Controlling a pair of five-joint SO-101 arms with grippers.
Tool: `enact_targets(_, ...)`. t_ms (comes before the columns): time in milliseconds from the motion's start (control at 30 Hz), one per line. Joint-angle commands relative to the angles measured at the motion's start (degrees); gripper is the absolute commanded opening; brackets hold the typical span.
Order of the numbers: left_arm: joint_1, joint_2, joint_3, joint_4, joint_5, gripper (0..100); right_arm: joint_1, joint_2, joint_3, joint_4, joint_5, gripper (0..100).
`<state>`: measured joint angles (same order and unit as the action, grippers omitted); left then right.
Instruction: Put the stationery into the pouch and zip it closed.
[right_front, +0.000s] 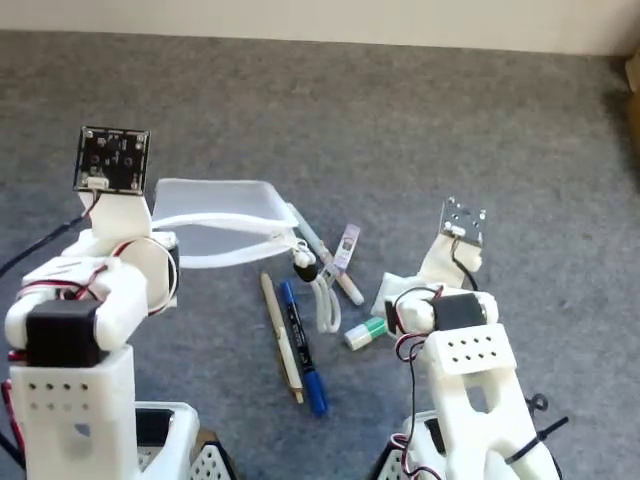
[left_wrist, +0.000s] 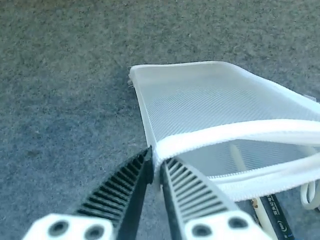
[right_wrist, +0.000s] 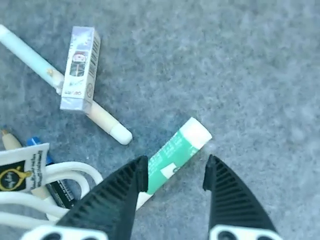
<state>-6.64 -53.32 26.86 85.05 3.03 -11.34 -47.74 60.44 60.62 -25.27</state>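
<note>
Your left gripper (left_wrist: 156, 162) is clamped on the white rim of the mesh pouch (left_wrist: 210, 100). It pinches the upper lip near 1 end of the zip, so the mouth gapes toward the stationery. Your right gripper (right_wrist: 176, 160) is part open, 1 finger on each side of the green glue stick (right_wrist: 182, 145), not yet touching it.

In the high view the pouch is held above the grey worktop (right_front: 450, 120) at about 10 o'clock from the glue stick. Between them sit the blue pen (right_front: 302, 350), a pale pencil (right_front: 281, 340), a white looped cord (right_front: 325, 300), a white pen (right_front: 325, 255) and a small box (right_front: 347, 245) resting across that pen.

Watch 3 risks:
- The glue stick is round and lies slantwise to the fingers, so closing may roll it or squirt it out rather than seat it.
- The hold on the lip is thin. A tug from the left arm could slip the mesh free and let the mouth collapse.
- Carrying the stick toward 10 o'clock crosses the cord and pens, which a low pass could drag or scatter.
</note>
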Motion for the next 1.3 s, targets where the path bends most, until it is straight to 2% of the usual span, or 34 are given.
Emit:
enact_targets(0, -0.7, 1.3, -2.6, 0.1, 0.8, 1, 0.8, 0.2, -3.7, 0.4, -1.6, 17.3)
enact_targets(267, -0.6, 1.1, -1.9, -0.1, 0.8, 1, 0.8, 1.1, -3.4, -3.2, -1.8, 17.3)
enact_targets(433, -0.6, 1.1, -1.8, -0.1, 0.8, 1, 0.9, 13.2, -6.2, -5.1, -2.3, 17.3)
enact_targets(567, -0.7, 1.1, -1.7, -0.1, 0.8, 1, 3.5, 23.3, -13.0, -5.0, -6.7, 17.3)
enact_targets(767, -0.8, 1.1, -1.7, -0.1, 0.8, 1, 4.7, 32.1, -18.1, -5.0, -7.1, 17.3)
enact_targets(1267, -0.8, 1.1, -1.6, 0.0, 0.8, 1, 1.8, 34.4, -18.0, -5.2, -7.2, 17.3)
